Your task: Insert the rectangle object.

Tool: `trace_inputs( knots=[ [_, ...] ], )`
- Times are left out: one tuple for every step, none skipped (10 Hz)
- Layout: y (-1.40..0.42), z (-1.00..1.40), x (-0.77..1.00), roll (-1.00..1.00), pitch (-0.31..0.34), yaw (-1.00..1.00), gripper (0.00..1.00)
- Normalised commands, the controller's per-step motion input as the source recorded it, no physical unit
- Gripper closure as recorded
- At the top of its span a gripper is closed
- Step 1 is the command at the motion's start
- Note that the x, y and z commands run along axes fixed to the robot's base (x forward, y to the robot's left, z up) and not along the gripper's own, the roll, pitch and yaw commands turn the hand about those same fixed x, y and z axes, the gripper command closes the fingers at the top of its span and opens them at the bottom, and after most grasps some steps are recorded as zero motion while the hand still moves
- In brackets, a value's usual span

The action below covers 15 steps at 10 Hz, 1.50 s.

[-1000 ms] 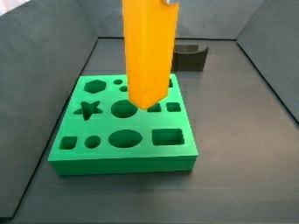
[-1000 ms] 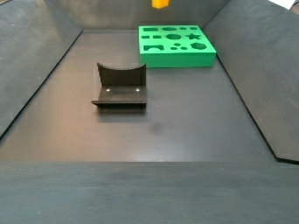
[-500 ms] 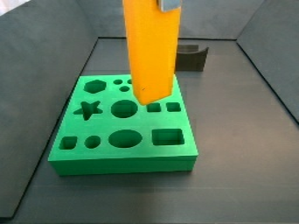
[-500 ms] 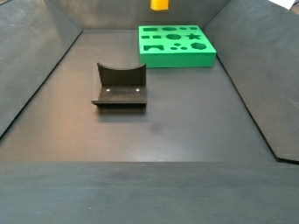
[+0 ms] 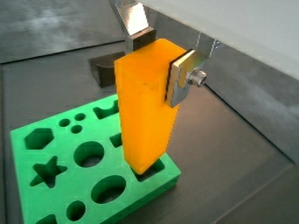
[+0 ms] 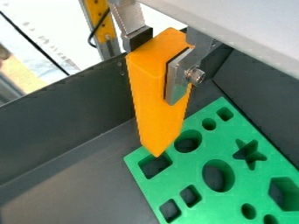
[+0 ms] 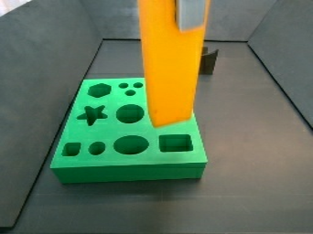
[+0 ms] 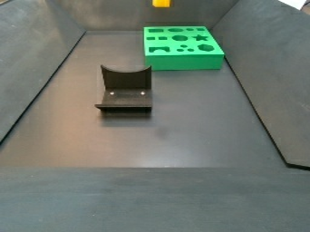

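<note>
The green board [image 7: 128, 130] lies near the bench's far edge with its shaped holes facing up, and above it the gripper [image 5: 162, 58] pinches the rectangle object [image 5: 149, 105] by its upper end, upright, presumably so its lower end can enter the rectangular hole [image 7: 177, 143].

Matt orange block [image 5: 146, 109]; silver metal pincer [image 5: 160, 68] plates.

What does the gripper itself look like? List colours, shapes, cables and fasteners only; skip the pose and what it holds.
The gripper, above the green board, has flat silver metal finger plates with dark pads behind them. A round silver bolt sticks out of one plate. In a wrist view, a thin dark cable runs beside a yellowish upright. No markings show.
</note>
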Motion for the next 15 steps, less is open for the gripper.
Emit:
trace_inputs(
  knots=[
    [0.09,-0.41,0.16,-0.03,0.297,-0.52,1.00],
    [0.24,-0.39,0.03,-0.16,0.359,-0.32,1.00],
    [0.17,-0.33,0.05,-0.21,0.369,-0.29,1.00],
    [0.11,-0.26,0.11,-0.23,0.383,-0.25,1.00],
    [0.00,-0.21,0.12,-0.20,0.291,-0.19,1.00],
    [0.00,-0.11,0.14,-0.16,0.163,-0.25,1.00],
    [0.00,0.00,0.13,-0.23,0.073,-0.45,1.00],
    [0.00,0.00,0.16,-0.07,0.000,-0.27,1.00],
    [0.00,0.00,0.20,0.00,0.000,-0.22,1.00],
    [0.00,-0.13,0.23,0.00,-0.044,-0.20,1.00],
    [0.00,-0.17,0.23,0.00,-0.036,-0.14,1.00],
    [0.00,-0.19,0.25,0.00,0.000,-0.11,1.00],
    [0.00,-0.17,0.00,0.03,0.000,0.00,1.00],
    [0.00,-0.20,0.00,0.02,0.000,0.00,1.00],
    [0.00,-0.33,0.00,0.00,0.000,0.00,1.00]
  ],
)
